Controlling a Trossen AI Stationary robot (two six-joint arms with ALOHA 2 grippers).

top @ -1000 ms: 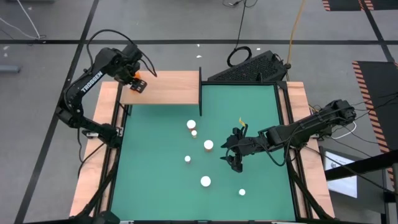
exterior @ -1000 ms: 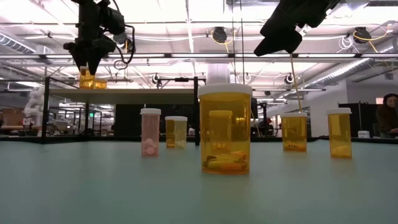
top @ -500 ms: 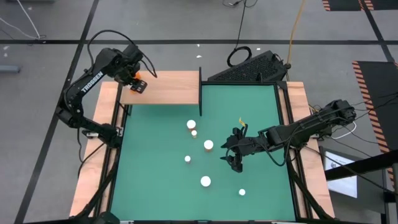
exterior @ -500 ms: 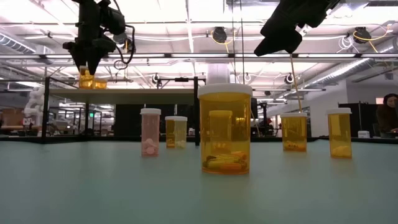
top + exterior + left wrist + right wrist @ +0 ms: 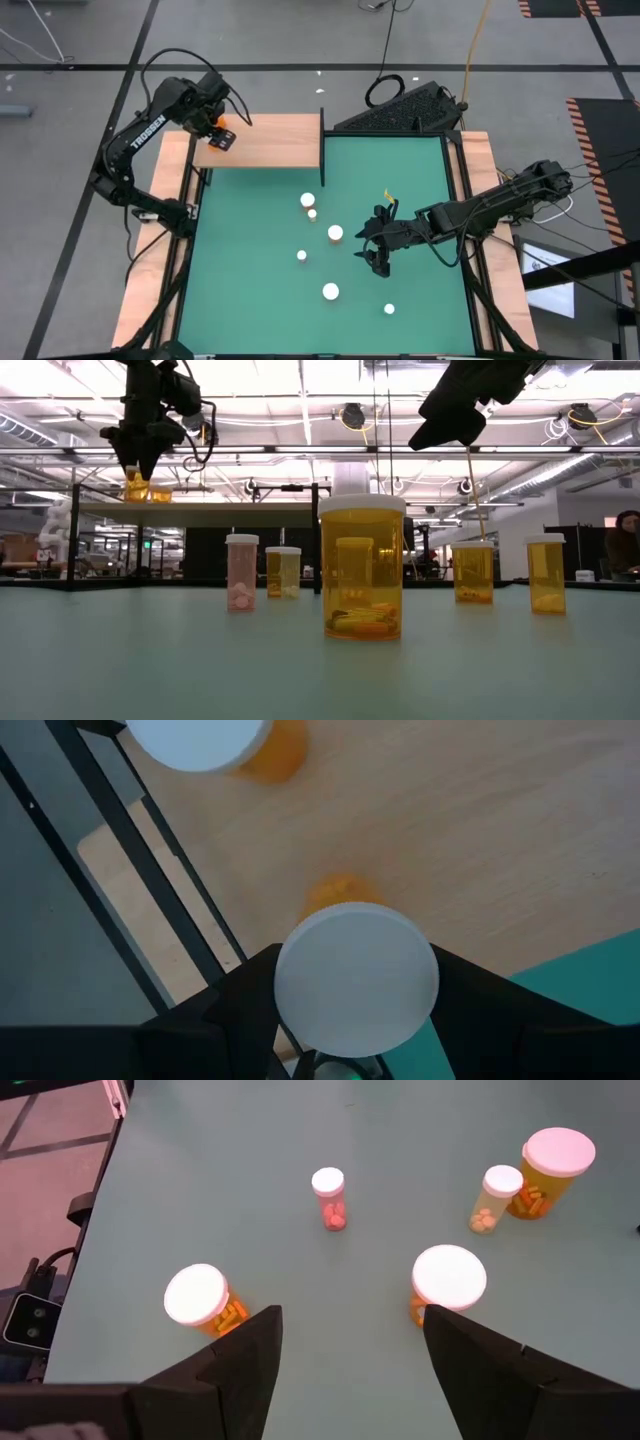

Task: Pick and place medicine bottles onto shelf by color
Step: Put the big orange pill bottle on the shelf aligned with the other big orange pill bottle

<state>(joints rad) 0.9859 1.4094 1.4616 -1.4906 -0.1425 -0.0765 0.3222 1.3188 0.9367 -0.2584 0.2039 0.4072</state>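
The left gripper (image 5: 222, 132) hung over the far left corner of the shelf (image 5: 275, 143), its fingers parted around an orange bottle (image 5: 357, 975) with a white cap, seen from straight above in the left wrist view. In the low view that bottle (image 5: 136, 486) sat at the level of the shelf board, but whether it touched the wood could not be told. A second orange bottle (image 5: 215, 740) stood on the shelf just beside it.

The right gripper (image 5: 376, 250) hovered above the green mat (image 5: 250, 290), jaws apart and holding nothing. Below it, in the right wrist view, five bottles stood upright on the mat: an orange one (image 5: 203, 1300) near one finger, another orange one (image 5: 447, 1283) near the other, a small pink one (image 5: 329, 1197) farther off, and a small pale one (image 5: 494, 1197) touching or just beside a large orange one (image 5: 551, 1164).

In the low view, a person (image 5: 625, 540) sat at the room's right edge.
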